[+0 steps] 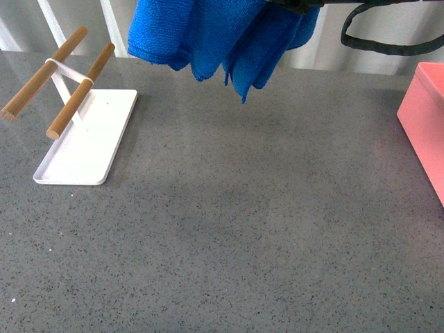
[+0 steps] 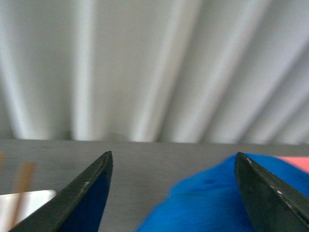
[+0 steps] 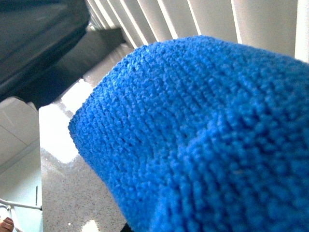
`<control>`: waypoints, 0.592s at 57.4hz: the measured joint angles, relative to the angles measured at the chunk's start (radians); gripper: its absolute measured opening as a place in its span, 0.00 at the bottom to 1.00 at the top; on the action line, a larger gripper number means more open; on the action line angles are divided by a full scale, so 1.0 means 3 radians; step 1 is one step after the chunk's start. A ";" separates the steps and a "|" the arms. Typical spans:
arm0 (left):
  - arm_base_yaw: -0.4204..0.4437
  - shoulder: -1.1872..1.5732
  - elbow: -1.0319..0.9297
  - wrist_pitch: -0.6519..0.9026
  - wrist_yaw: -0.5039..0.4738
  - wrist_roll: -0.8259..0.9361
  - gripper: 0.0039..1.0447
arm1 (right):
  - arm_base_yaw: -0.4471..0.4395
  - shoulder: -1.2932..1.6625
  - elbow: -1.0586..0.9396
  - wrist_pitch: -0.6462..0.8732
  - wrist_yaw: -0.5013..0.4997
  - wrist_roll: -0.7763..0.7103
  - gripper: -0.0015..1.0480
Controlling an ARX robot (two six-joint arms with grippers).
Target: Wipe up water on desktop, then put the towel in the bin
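Towel (image 1: 222, 38) hangs bunched in the air above the far side of the counter (image 1: 229, 222), clear of its surface. No puddle shows on the stone, so wiping looks done, though a thin film would not show. Left to do: carry the towel over to the bin (image 1: 424, 125) at the right edge and drop it in.

Left jaws are spread wide and empty, with the towel beyond them. Right jaws are hidden by cloth filling that wrist view; since the towel hangs free, they are judged clamped on it.
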 joint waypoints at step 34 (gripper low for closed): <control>0.0662 -0.1390 -0.1932 0.0544 -0.0013 0.0572 0.03 | -0.0153 -0.0099 -0.0074 -0.0132 -0.0015 -0.0139 0.04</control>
